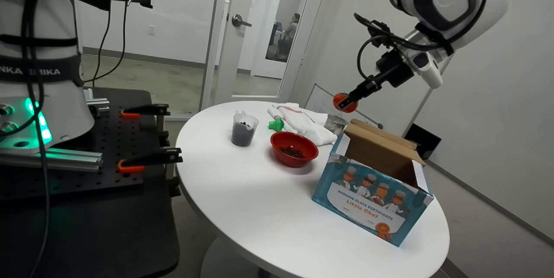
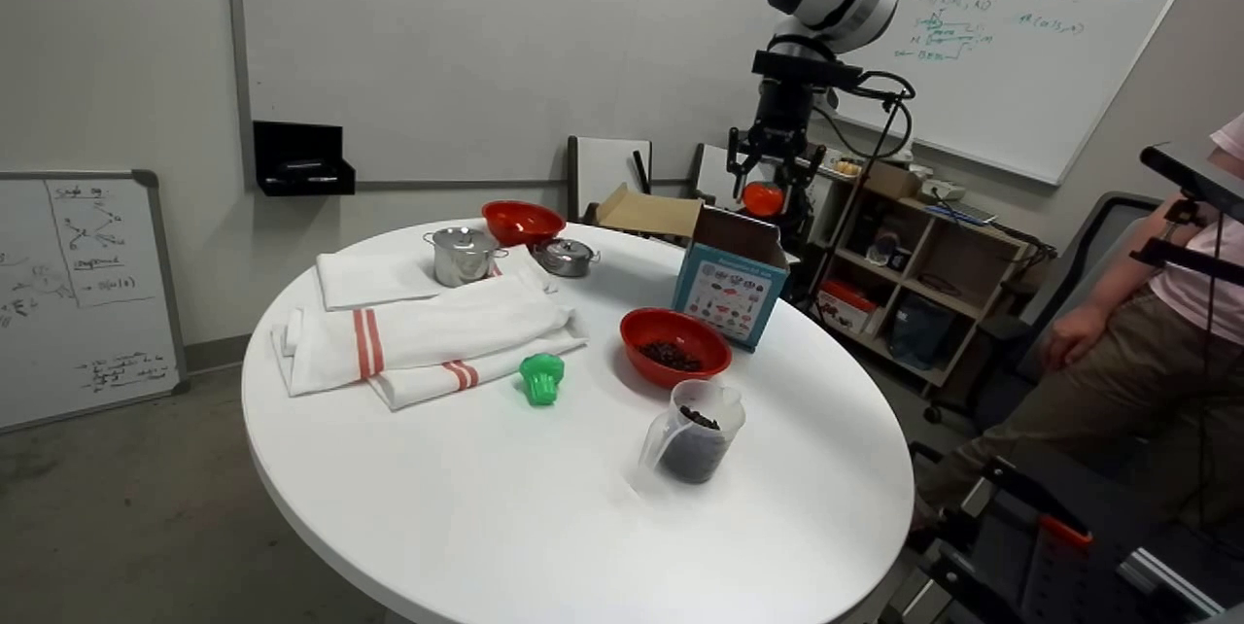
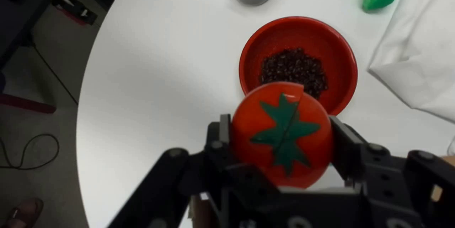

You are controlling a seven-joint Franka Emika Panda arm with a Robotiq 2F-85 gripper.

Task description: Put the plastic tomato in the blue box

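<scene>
The plastic tomato [image 3: 280, 135] is red with a painted green star of leaves and a seam across it. My gripper [image 3: 279, 128] is shut on it, one finger pressed to each side. In both exterior views the gripper [image 1: 345, 103] holds the tomato [image 2: 763, 200] in the air, higher than the box opening. The blue box [image 1: 368, 202] stands upright on the white table with its top open and brown flaps raised; it also shows in an exterior view [image 2: 731, 294]. In the wrist view the box is mostly hidden behind the gripper. The inside floor of the box is hidden.
A red bowl [image 1: 292, 162] with dark beans stands beside the box. Near it are a clear measuring cup [image 2: 692, 454] of beans and a green toy broccoli [image 2: 541, 378]. White towels [image 2: 457, 342], metal pots [image 2: 465, 257] and another red bowl [image 2: 523, 224] are farther along the table.
</scene>
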